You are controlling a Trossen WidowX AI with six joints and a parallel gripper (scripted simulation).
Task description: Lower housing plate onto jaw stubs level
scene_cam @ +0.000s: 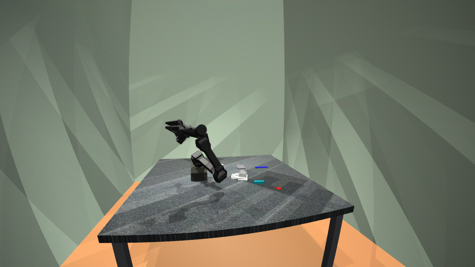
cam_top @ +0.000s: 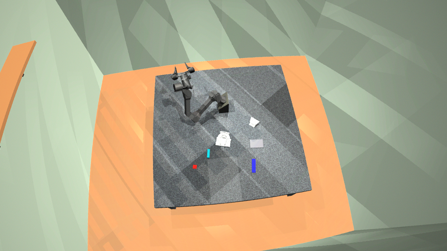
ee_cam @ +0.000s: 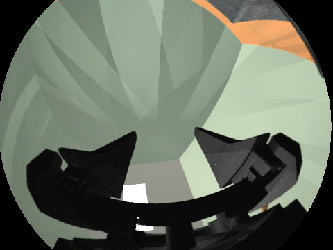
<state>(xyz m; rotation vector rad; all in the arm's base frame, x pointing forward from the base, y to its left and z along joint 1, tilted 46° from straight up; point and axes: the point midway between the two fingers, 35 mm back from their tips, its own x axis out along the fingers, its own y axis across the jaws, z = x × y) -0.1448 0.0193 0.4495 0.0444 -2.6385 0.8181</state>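
A white assembly (cam_top: 218,142) (scene_cam: 234,176) of several parts stands on the dark table. In the exterior view a part at its right looks raised and tilted. The housing plate, the two jaws and their stubs are too small to tell apart in it. A smaller white piece (cam_top: 253,122) lies apart from it, mostly hidden behind the arm in the exterior view. My gripper (cam_top: 180,65) (scene_cam: 166,125) (ee_cam: 166,132) is open with nothing between the fingers. It is high up and far from the assembly, pointing away from it past the table's edge.
A flat grey plate (cam_top: 256,143) (scene_cam: 240,166) and a blue bar (cam_top: 253,165) (scene_cam: 261,167) lie beyond the assembly. A cyan bar (cam_top: 208,153) (scene_cam: 259,181) and a red square (cam_top: 194,166) (scene_cam: 278,188) lie on its other side. The arm's base (cam_top: 224,106) (scene_cam: 199,176) stands nearby.
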